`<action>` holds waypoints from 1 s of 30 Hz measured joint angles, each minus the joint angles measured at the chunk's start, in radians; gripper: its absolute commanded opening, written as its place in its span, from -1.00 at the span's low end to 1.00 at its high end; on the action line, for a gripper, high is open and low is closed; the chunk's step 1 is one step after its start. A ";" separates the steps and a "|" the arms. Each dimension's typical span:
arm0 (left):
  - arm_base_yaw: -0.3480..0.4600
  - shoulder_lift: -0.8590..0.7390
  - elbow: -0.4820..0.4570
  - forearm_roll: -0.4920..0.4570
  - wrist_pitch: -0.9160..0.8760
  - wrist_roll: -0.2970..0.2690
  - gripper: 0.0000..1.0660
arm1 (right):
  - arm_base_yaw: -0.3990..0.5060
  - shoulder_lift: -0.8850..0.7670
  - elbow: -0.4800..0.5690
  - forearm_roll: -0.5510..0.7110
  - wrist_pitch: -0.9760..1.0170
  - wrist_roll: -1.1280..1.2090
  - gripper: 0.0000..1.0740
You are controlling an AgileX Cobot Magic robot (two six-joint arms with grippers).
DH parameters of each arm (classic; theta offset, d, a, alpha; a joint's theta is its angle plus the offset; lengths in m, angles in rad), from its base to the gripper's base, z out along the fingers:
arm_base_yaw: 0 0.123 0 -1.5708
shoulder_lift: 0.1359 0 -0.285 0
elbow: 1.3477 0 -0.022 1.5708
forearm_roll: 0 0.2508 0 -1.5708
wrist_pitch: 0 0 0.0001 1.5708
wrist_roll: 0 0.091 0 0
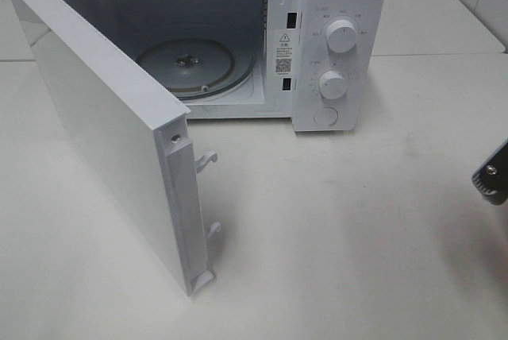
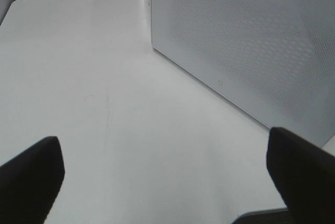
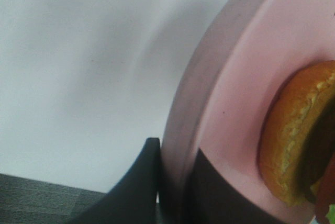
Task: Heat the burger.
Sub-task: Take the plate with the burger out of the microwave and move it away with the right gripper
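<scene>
Half done at most, by my read: microwave (image 1: 238, 38) door (image 1: 103, 129) is swung wide, turntable (image 1: 186, 62) bare, nothing loaded yet. Burger (image 3: 298, 140) sits on the pink plate (image 3: 235, 103), just past the right gripper's (image 3: 175, 182) fingertips, tilted in that wrist view. Right gripper is clamped on the plate rim, one finger on each face of it; plate looks lifted off the table (image 1: 333, 229), off to the right of the oven, only the arm's tip showing at the frame edge in the high view. Left gripper (image 2: 165, 177) is spread wide, holding nothing, well above the table with the door's mesh face (image 2: 246, 41) ahead of it and to one side. Left to do: plate into cavity, door shut, dials (image 1: 341, 36) set.
</scene>
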 measured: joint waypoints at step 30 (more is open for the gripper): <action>0.000 0.000 0.000 0.000 0.000 0.000 0.86 | 0.000 0.667 -0.039 -0.241 -0.235 0.658 -0.81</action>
